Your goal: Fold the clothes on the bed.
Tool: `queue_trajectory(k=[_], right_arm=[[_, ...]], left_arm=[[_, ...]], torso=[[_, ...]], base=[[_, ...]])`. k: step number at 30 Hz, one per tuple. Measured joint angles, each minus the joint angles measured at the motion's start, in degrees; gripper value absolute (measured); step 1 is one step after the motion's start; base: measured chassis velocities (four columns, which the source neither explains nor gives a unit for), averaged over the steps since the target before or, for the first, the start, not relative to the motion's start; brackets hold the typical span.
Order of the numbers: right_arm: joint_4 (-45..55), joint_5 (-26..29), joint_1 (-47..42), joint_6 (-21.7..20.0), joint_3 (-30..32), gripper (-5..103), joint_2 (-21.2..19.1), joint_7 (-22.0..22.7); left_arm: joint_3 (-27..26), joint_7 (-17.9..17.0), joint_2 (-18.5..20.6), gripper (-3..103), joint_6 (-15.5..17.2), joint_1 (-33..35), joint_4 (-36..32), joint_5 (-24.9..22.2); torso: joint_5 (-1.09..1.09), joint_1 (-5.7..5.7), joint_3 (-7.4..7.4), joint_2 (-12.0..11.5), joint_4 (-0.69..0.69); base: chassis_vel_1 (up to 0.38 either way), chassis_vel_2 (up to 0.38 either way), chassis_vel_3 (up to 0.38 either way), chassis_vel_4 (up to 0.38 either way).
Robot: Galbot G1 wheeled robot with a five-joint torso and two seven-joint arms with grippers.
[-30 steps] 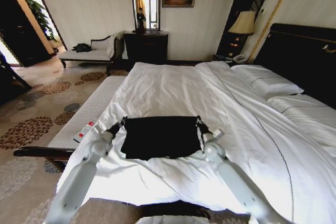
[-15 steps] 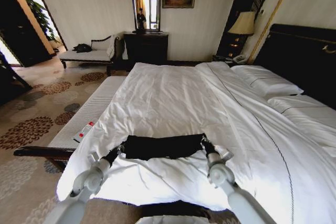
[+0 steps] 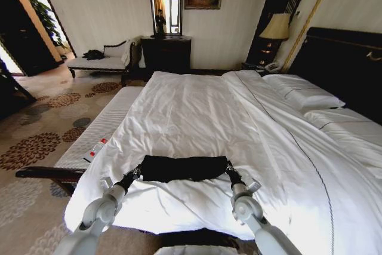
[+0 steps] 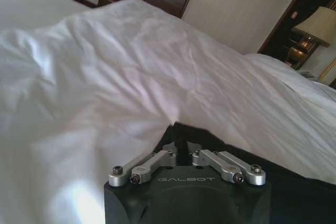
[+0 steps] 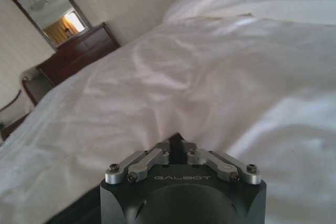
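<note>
The bed [image 3: 197, 106] lay under white bedding, with a bench [image 3: 98, 132] along its left side. The shirt [image 3: 184, 168] lay as a narrow black band near the bed's near edge. The left gripper [image 3: 136, 173] was clamped on its left end, the right gripper [image 3: 228, 171] on its right end.

Long white-cushioned bench [image 3: 98, 132] sits at about 9 o'clock with a small red and white thing [image 3: 94, 150] on it. Dark dresser [image 3: 166, 53] and mirror [image 3: 165, 4] are up at 12, chaise [image 3: 101, 61] around 11, lit lamp [image 3: 276, 27] near 2.
</note>
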Motion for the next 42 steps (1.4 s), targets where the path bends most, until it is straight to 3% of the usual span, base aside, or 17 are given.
queue_trajectory(k=[1, 4, 5, 7, 10, 13, 16, 18, 19, 21, 25, 32, 36, 39, 40, 42], right_arm=[[0.0, 0.0, 0.0, 0.0, 0.0, 11, 0.0, 0.0], [4.38, -0.14, -1.79, -0.74, 2.09, 27, 0.22, 0.89], [5.81, -0.1, -2.41, -0.79, 3.21, 27, 0.43, 1.23], [7.09, -0.01, -3.0, -0.79, 4.46, 33, 0.67, 1.6], [9.94, 0.95, -4.86, -0.83, 7.97, 49, 1.68, 2.92], [10.69, 2.36, -5.86, -1.33, 9.47, 54, 2.61, 3.93], [10.06, 4.3, -6.55, -2.96, 9.44, 71, 4.54, 5.34], [9.73, 5.04, -6.61, -3.29, 9.04, 76, 5.44, 5.58], [9.36, 5.83, -6.6, -3.44, 8.68, 76, 6.4, 5.66], [7.92, 7.45, -6.14, -3.47, 7.95, 87, 8.67, 5.38], [5.05, 9.03, -5.06, -3.28, 7.41, 99, 11.64, 4.56], [0.68, 9.02, -3.59, -2.3, 7.08, 100, 14.08, 2.4], [-2.62, 8.28, -2.27, -1.22, 6.59, 100, 14.72, -1.05], [-5.21, 7.63, -0.98, -0.01, 6.09, 100, 15.06, -4.7], [-5.96, 7.63, -0.5, 0.32, 5.81, 100, 15.13, -6.02], [-6.4, 7.65, -0.18, 0.49, 5.62, 101, 15.15, -6.73]], left_arm=[[0.0, 0.0, 0.0, 11, 0.0, 0.0, 0.0, 0.0], [-3.56, -0.37, -0.17, 26, 0.38, 1.5, -2.82, 0.99], [-5.29, -0.45, -0.34, 32, 0.54, 2.05, -3.95, 1.01], [-7.08, -0.52, -0.54, 32, 0.69, 2.46, -4.99, 0.87], [-13.4, -0.73, -1.03, 48, 1.47, 3.15, -7.82, -1.21], [-16.92, -1.52, -1.33, 54, 1.85, 2.76, -8.44, -3.6], [-20.69, -4.81, -1.63, 70, 3.24, 0.45, -6.55, -6.41], [-21.49, -5.7, -1.71, 76, 3.88, -0.19, -5.94, -6.65], [-22.25, -6.12, -1.83, 81, 4.51, -0.55, -5.9, -7.18], [-24.4, -6.27, -2.2, 86, 6.72, -0.46, -8.19, -9.82], [-26.54, -6.63, -2.33, 99, 8.47, -0.16, -10.99, -10.43], [-28.29, -8.04, -2.54, 100, 10.25, -0.49, -13.19, -12.05], [-27.77, -8.31, -3.11, 100, 10.7, -0.62, -14.73, -12.28], [-27.85, -9.98, -3.47, 100, 13.14, -1.52, -17.5, -16.59], [-28.2, -11.54, -3.59, 100, 14.91, -2.15, -19.62, -20.13], [-28.39, -12.53, -3.63, 100, 15.87, -2.51, -21.07, -21.93]], torso=[[0.0, 0.0, 0.0, 0.0, 0.0], [0.01, 0.0, 0.0, 0.0, 0.01], [0.0, 0.0, 0.0, 0.0, 0.01], [-0.02, -0.01, -0.01, 0.0, 0.02], [0.01, -0.01, 0.0, 0.0, 0.01], [0.0, 0.0, 0.0, 0.01, 0.01], [-0.02, -0.01, -0.01, 0.0, 0.01], [-0.02, -0.01, 0.0, 0.0, 0.0], [-0.02, 0.0, 0.0, 0.0, 0.0], [-0.02, 0.0, 0.0, 0.0, 0.0], [0.01, -0.01, 0.0, 0.0, 0.01], [-0.02, 0.0, 0.0, 0.0, 0.01], [-0.01, -0.01, 0.0, 0.0, 0.0], [-0.01, -0.01, 0.0, 0.0, 0.01], [-0.01, 0.0, 0.0, 0.0, 0.0], [0.0, 0.0, 0.0, 0.0, 0.0]], base=[[0.0, 0.0, 0.0, 0.0], [0.0, 0.0, 0.0, 0.0], [0.0, 0.0, 0.0, 0.0], [0.0, 0.0, 0.0, 0.0], [0.0, 0.0, 0.0, 0.0], [0.0, 0.0, 0.0, 0.0], [0.0, 0.0, 0.0, 0.0], [0.0, 0.0, 0.0, 0.0], [0.0, 0.0, 0.0, 0.0], [0.0, 0.0, 0.0, 0.0], [0.0, 0.0, 0.0, 0.0], [0.0, 0.0, 0.0, 0.0], [0.0, 0.0, 0.0, 0.0], [0.0, 0.0, 0.0, 0.0], [0.0, 0.0, 0.0, 0.0], [0.0, 0.0, 0.0, 0.0]])
